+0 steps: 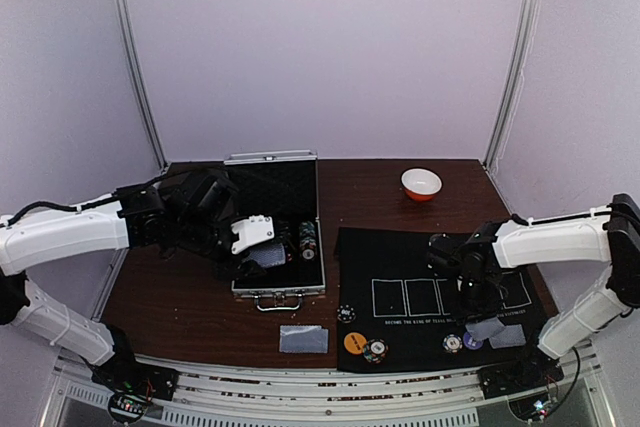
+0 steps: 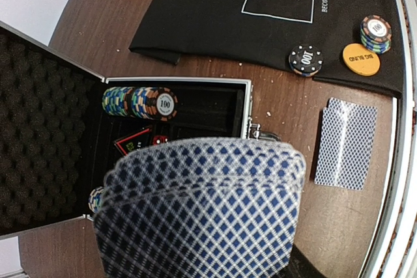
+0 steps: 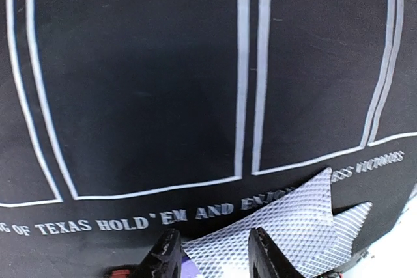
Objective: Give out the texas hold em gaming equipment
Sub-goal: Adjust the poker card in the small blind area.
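Brown table (image 1: 200, 307) between pale walls (image 1: 330, 47); playing cards (image 3: 293, 216) on black, perhaps felt, mat (image 1: 400, 257).

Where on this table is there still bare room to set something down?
Free: the outlined boxes on the mat, the wood between case and bowl, and the wood left of the loose cards. Crowded: the mat's front edge, with chips, discs and the right gripper.
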